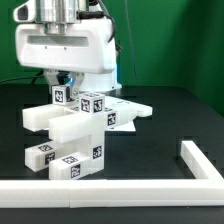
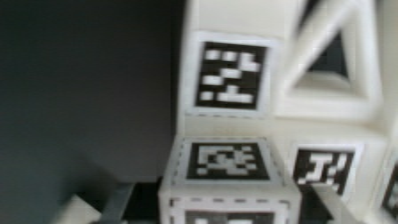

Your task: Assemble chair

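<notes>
- Exterior view: no brand names or readable writing anywhere, only black-and-white square tags on the white parts of the chair (image 1: 75, 125), and those are patterns, not letters.
- The chair sits left of centre in the frame on the black surface (image 1: 165, 120). It's a cluster of blocky white pieces: a flat panel poking toward the right, notched blocks stacked in the middle, and two cube-ended legs low in front.
- The arm's big white wrist fills the upper left of the frame, right on top of the cluster. The jaws (image 1: 66, 84) are tucked under it, down at the top of the parts, and they're partly open, gripping a small tagged block.
- The long white L-shaped rail (image 1: 130, 186) runs along the bottom of the frame and turns up at the right.
- Wrist view: very close and blurry. Tagged chair faces (image 2: 235, 72) fill the centre and right. Dark finger-like shapes at the bottom edge, fuzzy but gripping a tagged block.
</notes>
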Tool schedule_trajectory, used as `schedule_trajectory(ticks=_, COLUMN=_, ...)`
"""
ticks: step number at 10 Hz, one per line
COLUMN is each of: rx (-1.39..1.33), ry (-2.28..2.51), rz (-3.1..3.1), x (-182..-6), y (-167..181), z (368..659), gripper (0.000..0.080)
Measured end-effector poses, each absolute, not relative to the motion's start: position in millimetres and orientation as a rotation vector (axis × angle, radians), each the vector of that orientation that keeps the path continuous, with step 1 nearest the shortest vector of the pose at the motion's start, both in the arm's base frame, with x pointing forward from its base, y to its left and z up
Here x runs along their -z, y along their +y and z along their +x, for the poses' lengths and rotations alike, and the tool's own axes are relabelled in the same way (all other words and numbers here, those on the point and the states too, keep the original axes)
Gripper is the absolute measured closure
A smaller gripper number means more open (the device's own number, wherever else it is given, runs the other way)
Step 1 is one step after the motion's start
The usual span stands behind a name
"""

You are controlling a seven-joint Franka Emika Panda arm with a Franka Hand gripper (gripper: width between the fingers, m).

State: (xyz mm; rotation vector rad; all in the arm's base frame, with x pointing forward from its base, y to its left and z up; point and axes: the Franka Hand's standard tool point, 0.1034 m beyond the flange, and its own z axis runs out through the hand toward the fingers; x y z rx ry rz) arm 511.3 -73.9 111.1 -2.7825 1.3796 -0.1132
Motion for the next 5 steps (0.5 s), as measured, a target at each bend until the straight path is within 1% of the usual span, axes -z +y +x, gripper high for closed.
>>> schedule_trajectory(ticks=1, rx=0.077, ry=1.732, rz=-2.534, x=-111.3, y=-71.5, z=511.7, gripper=0.0517)
schedule_trajectory(ticks=2, rx=0.063, ry=1.907, rz=-2.361, x=-111.7, y=-71.8, z=512.5, gripper=0.0515)
schedule_trajectory(ticks=3, rx=0.057, ry=1.970, rz=-2.298, x=-111.4, y=-71.6, z=512.4, gripper=0.0515)
schedule_trajectory(ticks=5, rx=0.062, ry=1.931, rz=-2.335, x=-111.2, y=-71.4, z=512.4, gripper=0.0505)
